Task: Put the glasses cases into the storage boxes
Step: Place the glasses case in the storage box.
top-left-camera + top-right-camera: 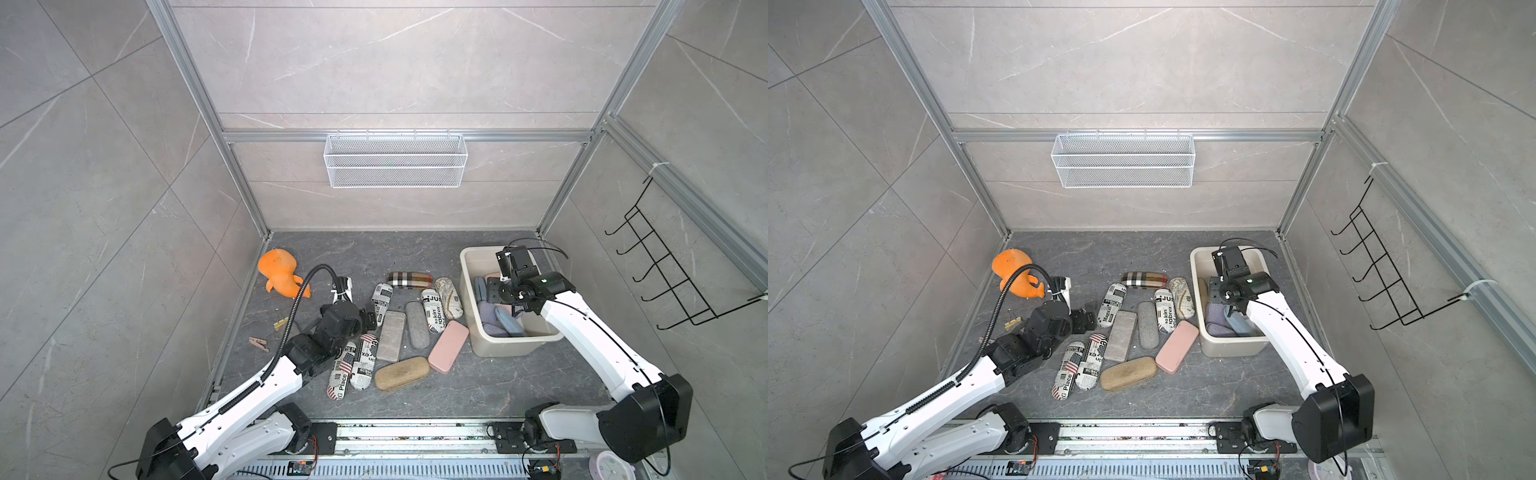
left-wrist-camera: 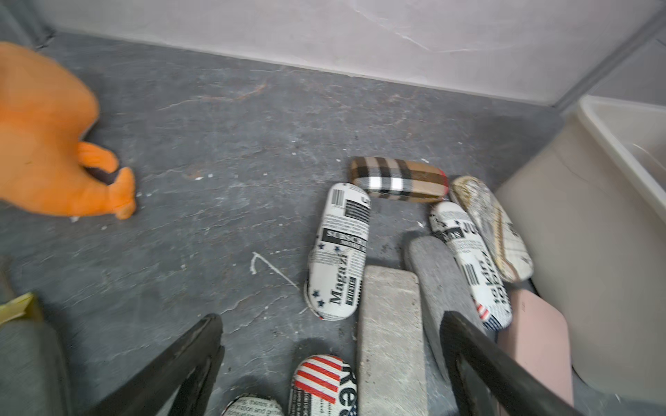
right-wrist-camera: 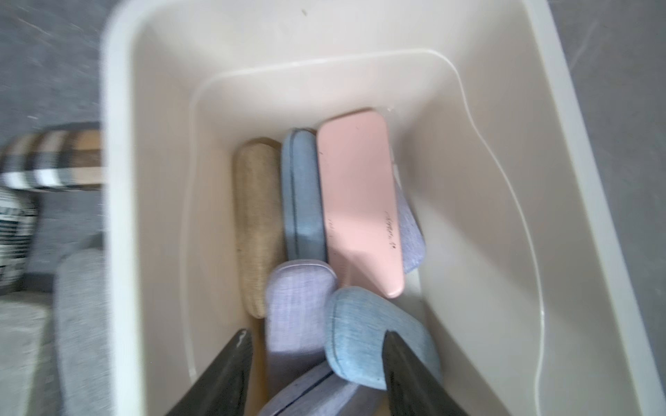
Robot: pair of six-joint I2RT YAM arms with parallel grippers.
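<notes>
Right wrist view: right tool spread, empty, above cream-beige plastic tub; smooth pink oblong case inside, largely hidden in both top views; left tool wide, empty.

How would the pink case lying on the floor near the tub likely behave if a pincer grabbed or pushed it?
The pink case looks hard-shelled with crisp edges, so it is probably stiff, not floppy. Its smooth skin may slip more than the grey fabric case would. Flat and slab-like, it should slide rather than roll.
</notes>
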